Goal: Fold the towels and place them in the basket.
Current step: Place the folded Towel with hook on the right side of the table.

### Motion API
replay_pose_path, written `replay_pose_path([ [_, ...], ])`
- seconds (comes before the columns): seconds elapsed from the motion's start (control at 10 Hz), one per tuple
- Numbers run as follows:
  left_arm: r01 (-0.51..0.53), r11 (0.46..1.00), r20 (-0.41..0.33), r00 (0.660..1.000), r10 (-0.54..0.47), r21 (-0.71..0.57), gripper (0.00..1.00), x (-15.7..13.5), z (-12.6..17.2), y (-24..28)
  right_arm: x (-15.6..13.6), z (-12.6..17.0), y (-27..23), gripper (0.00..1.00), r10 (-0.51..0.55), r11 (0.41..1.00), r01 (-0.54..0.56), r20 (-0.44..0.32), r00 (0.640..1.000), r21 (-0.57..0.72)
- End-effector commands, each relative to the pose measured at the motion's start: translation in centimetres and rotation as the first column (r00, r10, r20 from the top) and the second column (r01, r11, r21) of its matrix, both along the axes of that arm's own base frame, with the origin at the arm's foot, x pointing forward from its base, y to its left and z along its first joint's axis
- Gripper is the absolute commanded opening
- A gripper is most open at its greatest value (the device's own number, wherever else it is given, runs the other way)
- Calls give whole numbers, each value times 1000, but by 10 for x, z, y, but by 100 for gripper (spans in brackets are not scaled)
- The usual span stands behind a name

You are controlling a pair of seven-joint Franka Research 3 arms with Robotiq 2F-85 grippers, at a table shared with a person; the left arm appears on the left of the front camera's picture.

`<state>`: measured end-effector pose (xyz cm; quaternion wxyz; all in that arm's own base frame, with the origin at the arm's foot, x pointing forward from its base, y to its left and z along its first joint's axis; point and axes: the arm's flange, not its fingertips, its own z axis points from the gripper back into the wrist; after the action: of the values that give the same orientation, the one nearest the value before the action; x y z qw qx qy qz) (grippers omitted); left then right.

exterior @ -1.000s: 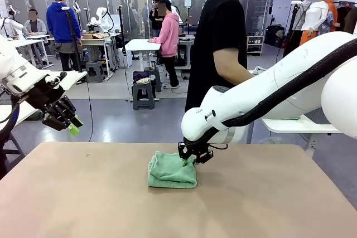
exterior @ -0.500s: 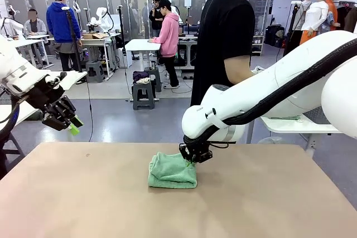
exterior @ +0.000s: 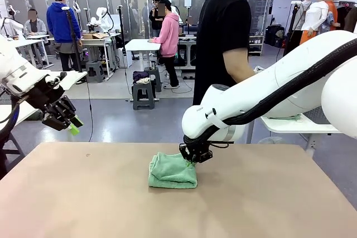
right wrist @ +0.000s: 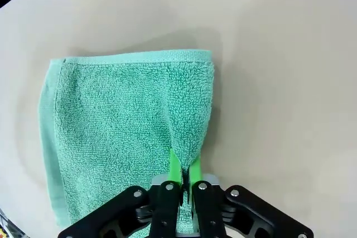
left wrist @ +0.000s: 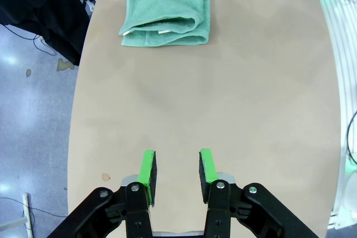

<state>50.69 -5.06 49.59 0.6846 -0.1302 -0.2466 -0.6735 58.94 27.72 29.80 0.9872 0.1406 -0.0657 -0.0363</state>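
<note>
The right claw point(exterior: 192, 159) is seen closed tight on the mint green towel point(exterior: 173, 172). A raised ridge of terry at the towel edge nearest the claw is pinched between its green pads point(right wrist: 175, 165), while the rest of the folded towel is spread flat on the counter point(exterior: 83, 193) just below and ahead of that claw. The left claw point(left wrist: 176, 171) is held partly open with nothing between its pads, lifted clear of the counter, and the towel is found well ahead of it.
</note>
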Motion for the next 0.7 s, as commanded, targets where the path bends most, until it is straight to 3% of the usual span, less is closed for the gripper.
replay_pose_path([
  [0.0, -1, 1000, 4, 1000, 1, -1, 42, 0, 2, 0, 0, 0, 0, 6, 0, 1000, 0, 0, 1000, 0],
  [0.1, -1, 1000, 4, 1000, 1, -1, 42, 0, 2, 0, -2, 4, -6, 6, 127, 990, -127, -1, 992, -60],
  [0.3, -1, 1000, 4, 1000, 1, -1, 42, 0, 2, 0, -4, 12, -44, 6, 174, 981, -174, -9, 985, -85],
  [0.5, -1, 1000, 4, 1000, 1, -1, 42, 0, 2, 0, -5, 14, -113, 6, 220, 971, -222, -41, 975, -92],
  [0.6, -1, 1000, 4, 1000, 1, -1, 42, 0, 2, 0, -2, 15, -151, 6, 163, 982, -165, -26, 986, -96],
])
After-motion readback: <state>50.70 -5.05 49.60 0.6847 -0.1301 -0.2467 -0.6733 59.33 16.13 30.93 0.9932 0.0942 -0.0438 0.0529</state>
